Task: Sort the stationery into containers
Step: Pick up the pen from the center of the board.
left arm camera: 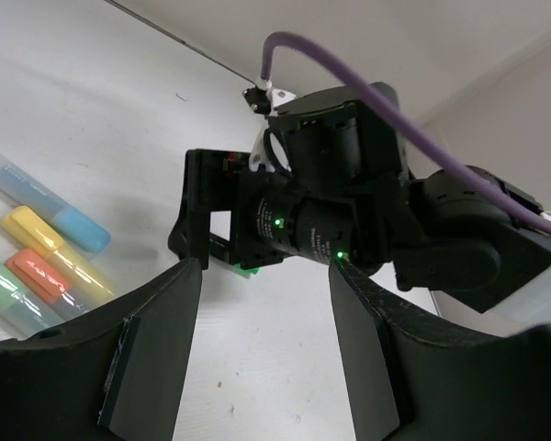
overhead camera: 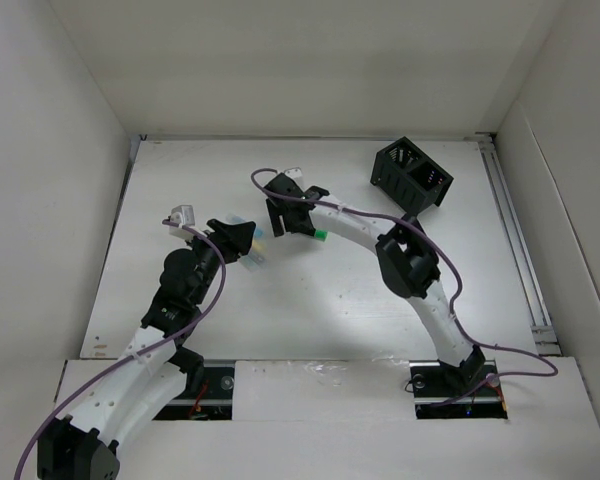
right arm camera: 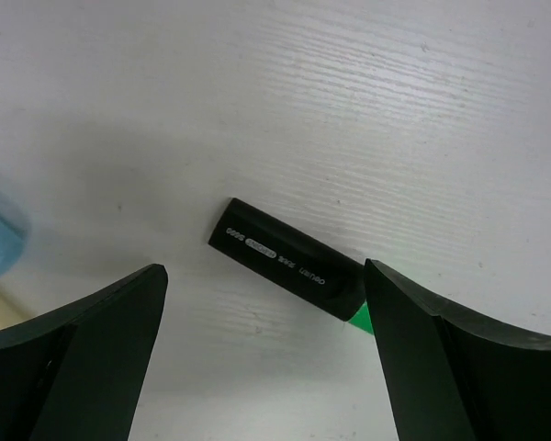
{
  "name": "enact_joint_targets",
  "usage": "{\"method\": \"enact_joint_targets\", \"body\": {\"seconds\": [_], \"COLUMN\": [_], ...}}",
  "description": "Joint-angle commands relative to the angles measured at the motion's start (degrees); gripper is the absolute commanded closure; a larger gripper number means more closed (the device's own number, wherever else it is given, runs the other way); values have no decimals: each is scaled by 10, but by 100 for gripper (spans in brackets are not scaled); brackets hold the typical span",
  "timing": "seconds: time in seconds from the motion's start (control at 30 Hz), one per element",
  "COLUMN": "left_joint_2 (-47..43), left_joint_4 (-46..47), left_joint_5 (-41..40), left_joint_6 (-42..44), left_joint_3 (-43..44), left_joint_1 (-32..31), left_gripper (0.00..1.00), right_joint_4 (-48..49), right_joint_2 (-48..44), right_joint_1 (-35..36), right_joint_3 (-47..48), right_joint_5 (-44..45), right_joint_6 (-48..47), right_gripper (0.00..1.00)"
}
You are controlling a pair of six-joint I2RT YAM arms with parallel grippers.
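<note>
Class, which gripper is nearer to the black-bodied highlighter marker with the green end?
Right. The right gripper hovers open directly above the black-bodied, green-ended highlighter marker, a finger on either side. The left gripper is off to one side, open, by the pastel highlighters.

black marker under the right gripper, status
Right gripper open over the black marker. Left gripper open, empty. Marker flat on the table, nothing blocking it.

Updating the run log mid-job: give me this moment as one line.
right gripper open above black green-ended marker lying on table | left gripper open, empty, near loose markers | mesh organizer far right
</note>
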Motion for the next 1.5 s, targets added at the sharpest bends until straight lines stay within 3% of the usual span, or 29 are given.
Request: {"method": "enact_joint_targets", "body": {"seconds": [0.0,0.53,0.63,0.73,0.87,1.0,1.13,1.2,1.33,1.47], "left_joint_2": [-1,-7,-7,-7,-7,-7,-7,-7,-7,-7], "left_joint_4": [30,24,24,24,24,24,24,24,24,24], "left_joint_5": [10,-2,-2,-7,-7,-7,-7,-7,-7,-7], "left_joint_6": [1,1,1,1,1,1,1,6,6,6], "left_joint_3": [6,6,6,6,6,6,6,6,6,6], "left_joint_1": [-2,-2,-2,-2,-2,-2,-2,-2,-2,-2], "left_gripper": [46,46,46,46,46,46,46,46,46,46], "right_joint_4": [-23,-30,-30,-20,-1,18,23,28,33,33], "right_joint_2": [12,56,56,42,28,23,23,18,7,7], "right_joint_1": [-4,-22,-33,-44,-56,-68,-82,-88,-99,-105], "right_joint_3": [31,71,64,39,14,8,2,-4,-17,-17], "right_joint_5": [64,25,12,-8,-47,-84,-103,-103,-97,-103], "right_joint_6": [-24,-61,-61,-51,-38,-16,5,5,11,11], "right_gripper": [6,11,23,28,50,64,74,74,52,51]}}
